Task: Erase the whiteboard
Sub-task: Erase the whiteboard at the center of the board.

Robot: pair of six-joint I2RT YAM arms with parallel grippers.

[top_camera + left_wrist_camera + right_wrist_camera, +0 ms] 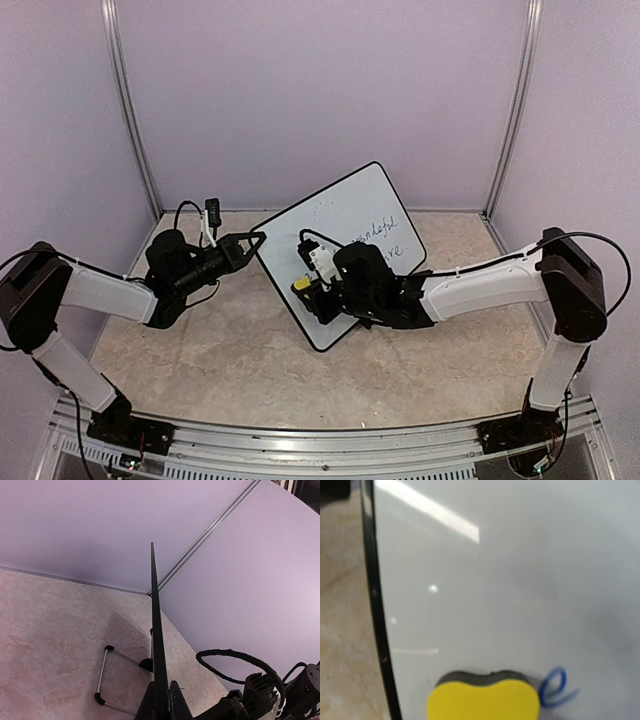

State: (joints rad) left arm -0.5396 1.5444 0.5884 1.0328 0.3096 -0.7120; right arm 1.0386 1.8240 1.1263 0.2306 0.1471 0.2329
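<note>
Out on the table (pixel 200 360), whiteboard (pixel 330 225) leaning on its wire stand (pixel 102 672); thin, stiff, light, easy to tip; best pinched at the rim; left gripper (pixel 161 707) squeezed on that edge; right gripper (pixel 308 285) holding yellow sponge (pixel 483 700) against it

Both arms share one build. The left arm (pixel 100 295) and right arm (pixel 480 285) have smooth white tubular links between bulky, rounded black joint housings, and each rises from a black base (pixel 130 430). Thin black cables (pixel 600 240) loop off the joints. The left gripper (pixel 263 237) is black, its fingers tapering to a triangular point. A fuzzy, braided black cable loop (pixel 240 655) curls beside a ribbed black housing (pixel 260 685).
</note>
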